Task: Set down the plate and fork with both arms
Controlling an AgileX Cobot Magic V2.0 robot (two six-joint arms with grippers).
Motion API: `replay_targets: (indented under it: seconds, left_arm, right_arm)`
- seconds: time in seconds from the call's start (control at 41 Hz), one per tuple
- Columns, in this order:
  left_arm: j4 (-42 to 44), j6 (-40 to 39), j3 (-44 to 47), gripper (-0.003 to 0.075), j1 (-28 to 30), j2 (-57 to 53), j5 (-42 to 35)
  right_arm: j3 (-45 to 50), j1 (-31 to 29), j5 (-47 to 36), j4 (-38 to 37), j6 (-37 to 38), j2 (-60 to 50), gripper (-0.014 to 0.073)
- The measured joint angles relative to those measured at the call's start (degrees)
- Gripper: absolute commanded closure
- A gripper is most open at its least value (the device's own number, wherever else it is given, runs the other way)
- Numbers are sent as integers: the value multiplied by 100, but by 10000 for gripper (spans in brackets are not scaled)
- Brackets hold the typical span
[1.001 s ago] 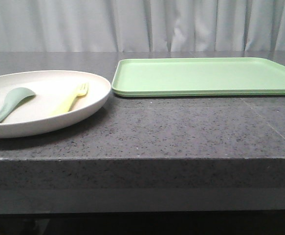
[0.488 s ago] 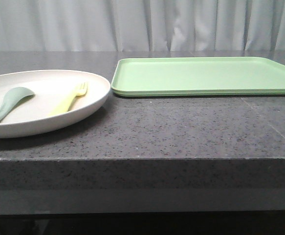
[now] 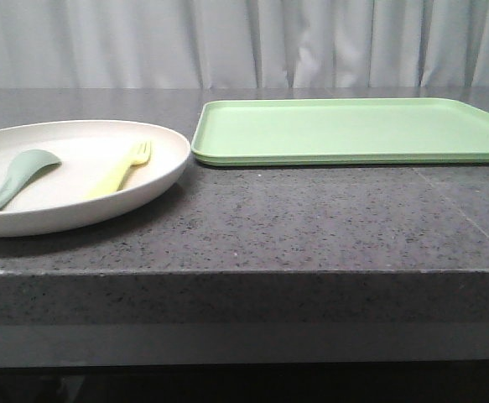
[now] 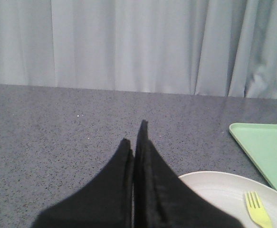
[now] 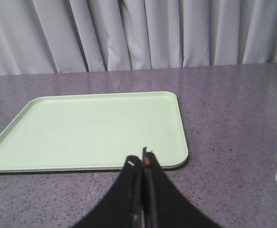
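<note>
Nothing on the dark speckled stone surface [image 3: 311, 227] has moved over the last second, same layout as the earlier front views. One large round off-white matte plate [image 3: 156, 172] sits just left of the one flat rectangular light-green tray [image 3: 353, 130]; from the front view I can't tell whether their rims touch. Lying in the plate are two utensils: one small pale-yellow plastic fork [image 3: 120, 170] on the side nearer the tray, tines pointing toward the grey curtain [image 3: 244, 42] at the back, and one grey-green spoon [image 3: 16, 178] on the side away from the tray. Fork and spoon are apart from each other.

Two grippers, neither visible from the front. The left gripper [image 4: 134, 137] has its black jaws pressed together, holding nothing, raised well above the table, away from the plate and fork. The right gripper [image 5: 142, 160] also has its jaws together, empty, raised well above the table, short of the tray.
</note>
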Motion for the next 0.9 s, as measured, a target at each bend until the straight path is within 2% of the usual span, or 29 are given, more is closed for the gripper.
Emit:
replay_targets:
  seconds: [0.195,0.269,0.317,0.391,0.415,0.513,0.562,0.635,0.903]
  left_arm:
    - [0,0,-66,738,0,315,0]
    - [0,0,-66,722,0,315,0]
    - [0,0,-66,674,0,315,0]
    - [0,0,-66,524,0,315,0]
    - [0,0,-66,451,0,315,0]
    - [-14,0,-75,195,0,315,0]
    - [-24,0,-75,124,0,315,0]
    - [-40,0,-75,110,0,315,0]
    - [-65,0,-146,111,0,369,47]
  right_arm:
    - [-70,0,-91,0,0,248,655]
    - [-64,0,-132,0,0,247,611]
    - [-64,0,-132,0,0,247,549]
    - [-64,0,-141,0,0,247,410]
    - [-64,0,-141,0,0,247,323]
    - [-64,0,-141,10,0,247,73]
    - [-64,0,-141,10,0,247,-11]
    - [-64,0,-152,10,0,247,-71]
    - [-64,0,-237,10,0,250,-59]
